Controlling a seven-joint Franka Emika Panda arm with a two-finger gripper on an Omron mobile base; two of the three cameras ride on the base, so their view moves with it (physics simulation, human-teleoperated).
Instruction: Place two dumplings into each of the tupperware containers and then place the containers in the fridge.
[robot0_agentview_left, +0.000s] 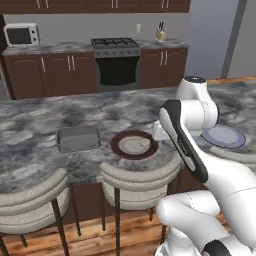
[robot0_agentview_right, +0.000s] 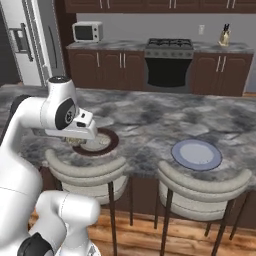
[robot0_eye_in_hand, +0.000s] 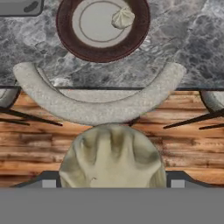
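Observation:
My gripper (robot0_eye_in_hand: 112, 183) is shut on a pale pleated dumpling (robot0_eye_in_hand: 112, 153), held above the counter's near edge and a stool. From the right base view the same dumpling (robot0_agentview_right: 75, 142) peeks out under the hand. A second dumpling (robot0_eye_in_hand: 123, 18) lies on the round brown-rimmed plate (robot0_eye_in_hand: 65, 37), also seen from the left as a dumpling (robot0_agentview_left: 145, 143) on that plate (robot0_agentview_left: 120, 148). A dark grey tupperware container (robot0_agentview_left: 78, 138) sits left of the plate; its corner (robot0_eye_in_hand: 19, 6) shows in the hand view. The light-grey fridge (robot0_agentview_right: 30, 42) stands far left, door open.
A blue-rimmed plate (robot0_agentview_right: 196, 154) lies on the marble counter (robot0_agentview_left: 40, 120) to the right. Curved-back stools (robot0_eye_in_hand: 98, 107) line the counter's near edge over a wooden floor. The stove (robot0_agentview_left: 116, 50) and microwave (robot0_agentview_left: 21, 35) are on the back wall.

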